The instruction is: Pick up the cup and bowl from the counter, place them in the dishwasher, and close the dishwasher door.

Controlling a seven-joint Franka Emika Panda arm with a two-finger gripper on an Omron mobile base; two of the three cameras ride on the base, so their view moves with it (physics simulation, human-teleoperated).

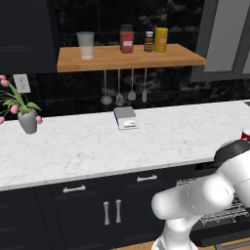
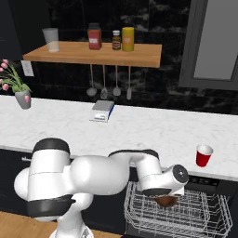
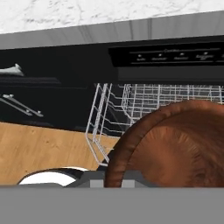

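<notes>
**Bowl held over the dishwasher rack, cup still waiting**

The step in hand looks like loading the bowl (image 2: 166,201). In the right base view the arm reaches low, and the gripper (image 2: 167,195) hangs just above the wire rack (image 2: 195,216) of the open dishwasher (image 2: 204,182), with the dark-brown bowl right under it. In the hand view the bowl (image 3: 175,144) sits close against the camera, its rim up, with the rack (image 3: 131,105) beyond it. The fingers show at the bottom, one on each side of the bowl's rim, so I judge the gripper is pinching the bowl. Whether the bowl already touches the rack is unclear.

The red cup (image 2: 203,155) stands upright on the surface (image 2: 139,130), near its front edge, above the dishwasher's right side.

The next move likely calls for lowering the bowl onto the rack, letting go, then lifting clear of the wires before reaching for the cup. The door comes last.
</notes>
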